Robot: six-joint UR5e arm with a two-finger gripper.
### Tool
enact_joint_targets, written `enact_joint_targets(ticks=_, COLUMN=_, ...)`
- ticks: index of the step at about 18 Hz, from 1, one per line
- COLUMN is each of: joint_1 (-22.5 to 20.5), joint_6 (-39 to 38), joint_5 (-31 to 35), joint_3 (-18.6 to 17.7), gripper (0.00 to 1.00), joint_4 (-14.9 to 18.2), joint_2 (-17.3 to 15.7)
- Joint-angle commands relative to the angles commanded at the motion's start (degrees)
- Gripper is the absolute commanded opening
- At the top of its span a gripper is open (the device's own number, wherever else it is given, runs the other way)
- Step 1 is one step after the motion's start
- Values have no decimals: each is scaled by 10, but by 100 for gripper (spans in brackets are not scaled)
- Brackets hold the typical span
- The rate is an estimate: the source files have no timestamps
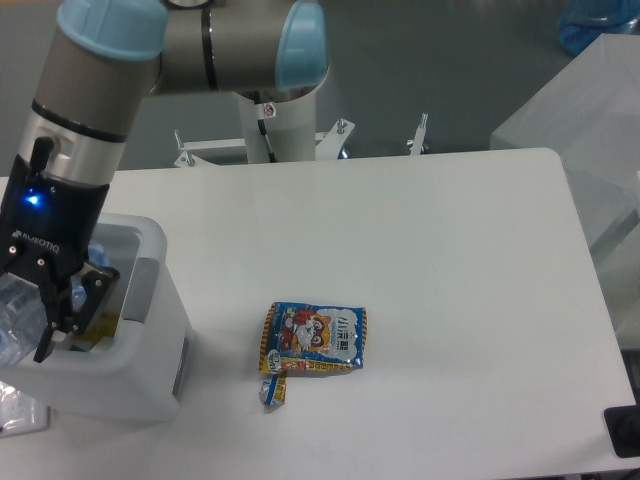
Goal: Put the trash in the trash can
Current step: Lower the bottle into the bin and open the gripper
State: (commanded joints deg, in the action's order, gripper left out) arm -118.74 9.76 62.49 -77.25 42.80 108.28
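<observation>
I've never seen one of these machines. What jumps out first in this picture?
The big grey arm's gripper holds a clear bottle above the white trash can at the table's left edge, with a yellow wrapper inside. A colourful cartoon snack packet lies alone mid-table.

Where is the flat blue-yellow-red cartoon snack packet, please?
The snack packet lies on the white table, near its front edge, right of the white trash can.

White table point(450, 260) bearing snack packet point(314, 338), trash can point(140, 375)
</observation>
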Motion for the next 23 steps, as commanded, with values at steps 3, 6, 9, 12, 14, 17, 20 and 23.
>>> enact_joint_targets(ticks=3, joint_1=2, joint_6=0, joint_5=2, joint_3=-4, gripper=75, joint_4=-1, joint_2=-1)
enact_joint_targets(ticks=6, joint_1=2, joint_6=0, joint_5=6, joint_3=-8, gripper=75, joint_4=-1, joint_2=-2)
enact_joint_targets(ticks=9, joint_1=3, joint_6=0, joint_5=6, joint_3=-11, gripper=75, joint_4=0, joint_2=-4)
enact_joint_targets(ticks=12, joint_1=3, joint_6=4, joint_5=6, joint_3=-25, gripper=75, joint_4=0, joint_2=-15)
enact_joint_targets(ticks=14, joint_1=3, joint_6=8, joint_5=6, joint_3=-41, gripper=75, joint_4=0, joint_2=-26)
enact_joint_targets(ticks=17, joint_1=3, joint_6=13, joint_5=6, joint_3=-80, gripper=75, joint_4=-2, joint_2=-50)
enact_joint_targets(ticks=20, joint_1=3, joint_6=32, joint_5=7, joint_3=-104, gripper=75, joint_4=-1, joint_2=-57)
enact_joint_targets(ticks=23, joint_1=3, joint_6=32, joint_5=7, joint_3=-114, gripper=75, joint_4=-2, joint_2=-56)
